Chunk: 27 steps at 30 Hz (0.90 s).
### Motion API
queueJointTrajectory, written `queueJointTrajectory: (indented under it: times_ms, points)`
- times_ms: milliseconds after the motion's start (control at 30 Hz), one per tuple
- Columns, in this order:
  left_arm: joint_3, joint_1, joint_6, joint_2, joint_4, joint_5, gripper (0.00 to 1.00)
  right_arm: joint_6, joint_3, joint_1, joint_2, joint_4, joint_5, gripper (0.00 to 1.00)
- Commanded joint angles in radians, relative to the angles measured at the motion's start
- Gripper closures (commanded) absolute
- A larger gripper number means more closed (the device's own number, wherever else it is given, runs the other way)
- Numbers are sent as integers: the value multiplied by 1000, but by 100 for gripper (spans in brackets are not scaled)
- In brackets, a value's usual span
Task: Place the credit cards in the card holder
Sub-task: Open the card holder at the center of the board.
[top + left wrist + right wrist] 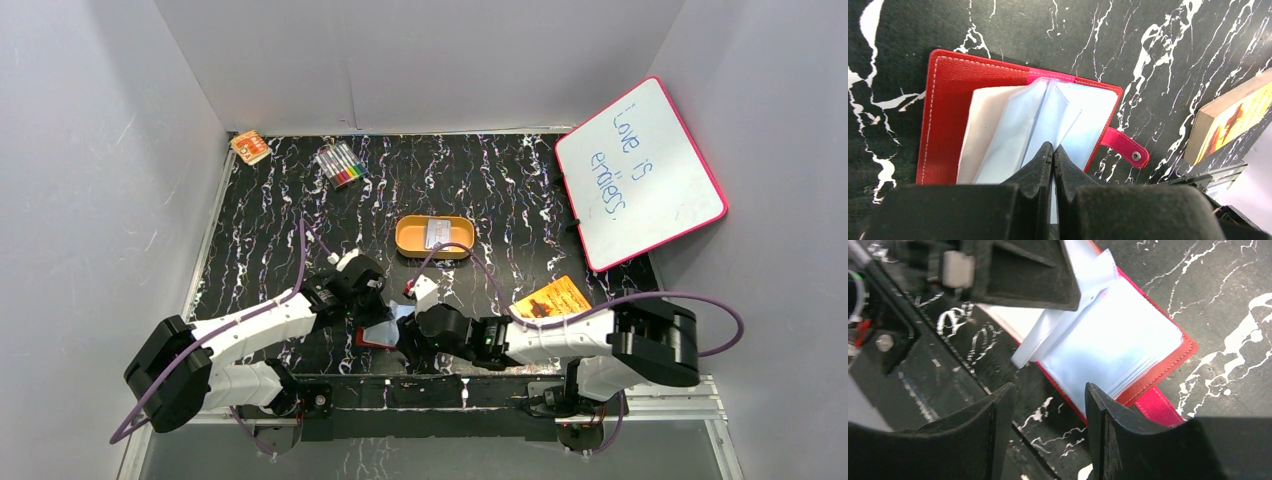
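- The left hand [1053, 150] is shut tight, and 1 thin clear leaf of the card holder [948, 100] appears to be pinched between its tips and held up.
- The card holder is laid open on the desk [480, 180] directly under that hand, with its closing tab [1125, 147] out to the right of the tips.
- Its pockets [1008, 130] are judged soft, limp and slippery. A leaf is best taken at its free edge, with the stiffer red cover left flat as a base.
- The right hand [1049, 390] is held well open with nothing in it, and the holder's edge lies just ahead of its tips.
- The credit cards [437, 233] are taken to be the pale rectangle in the orange tin [402, 240], well ahead of both hands. They are expected to be light, stiff and slick, so a pinch across the long edges is advised.
- How many cards lie there cannot be told. The pocket mouths are hidden by the fanned leaves, and the left hand's tips are blocked in the top view.
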Motion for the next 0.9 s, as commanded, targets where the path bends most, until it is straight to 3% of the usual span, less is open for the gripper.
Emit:
queueJointTrajectory:
  times_ms: [0,100,267,500,867]
  points:
    - [45,-2,-11,0,-34,-45,100,-36,-44,22,-96,103,-60,42]
    - [46,-2,-20,13,-30,-45,100,-35,-53,26,-92,80,-102,46]
    - [23,-2,-53,6,-17,-40,100,12,-16,26,-48,1,-27,50]
    - [15,-2,-73,7,-13,-36,100,9,-31,26,-12,106,77,34]
    - [16,-2,-67,16,-21,-29,100,11,8,27,45,114,178,34]
